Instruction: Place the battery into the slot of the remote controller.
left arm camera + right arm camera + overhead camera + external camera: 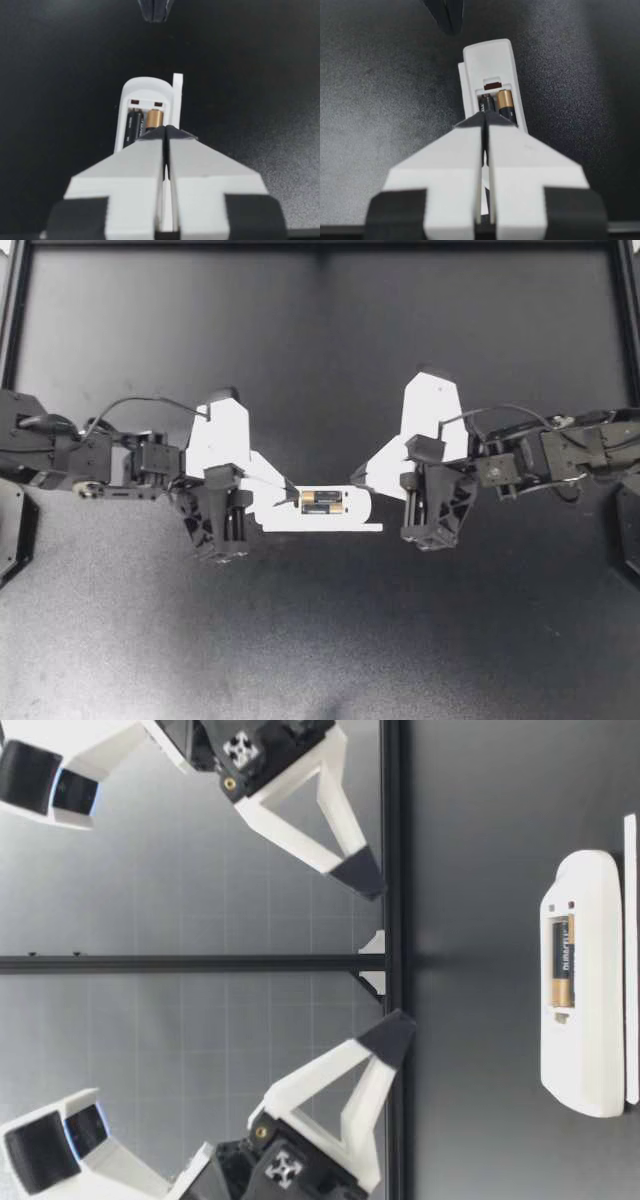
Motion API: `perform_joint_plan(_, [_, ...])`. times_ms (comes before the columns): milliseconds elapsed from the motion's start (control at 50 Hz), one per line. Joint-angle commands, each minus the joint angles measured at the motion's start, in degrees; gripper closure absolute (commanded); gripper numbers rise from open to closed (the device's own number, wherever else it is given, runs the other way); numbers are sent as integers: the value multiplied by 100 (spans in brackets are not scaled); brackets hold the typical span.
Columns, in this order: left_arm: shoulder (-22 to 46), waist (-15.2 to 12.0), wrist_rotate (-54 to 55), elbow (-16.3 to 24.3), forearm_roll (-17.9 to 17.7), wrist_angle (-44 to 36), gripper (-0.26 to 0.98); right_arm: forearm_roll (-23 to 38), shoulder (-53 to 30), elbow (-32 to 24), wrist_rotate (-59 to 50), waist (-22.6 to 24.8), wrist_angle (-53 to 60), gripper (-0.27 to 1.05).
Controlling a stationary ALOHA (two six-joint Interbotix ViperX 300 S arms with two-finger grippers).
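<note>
Both wedge-shaped white grippers, left gripper (288,490) and right gripper (357,478), hang clenched and empty above the matte black table (320,640). Beneath them lies the smooth white round-ended remote controller (358,508), with two cylindrical copper-and-black batteries (322,502) seated in its open slot (146,104).

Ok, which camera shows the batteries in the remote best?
Low view: the batteries lie in the remote slot, their whole length unblocked. The top view shows them too, but small. Both wrist views show only part of them.
</note>
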State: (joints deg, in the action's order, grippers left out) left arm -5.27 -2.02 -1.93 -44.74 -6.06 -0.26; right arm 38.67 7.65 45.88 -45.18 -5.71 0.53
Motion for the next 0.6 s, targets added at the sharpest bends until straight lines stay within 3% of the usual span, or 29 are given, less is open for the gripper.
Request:
perform_joint_plan(0, [-132,9,-9,70,0,-26,87,0,132,-44,0,-44,53,92])
perform_joint_plan(580, [-141,9,-70,105,9,-26,87,0,141,44,-26,-44,114,92])
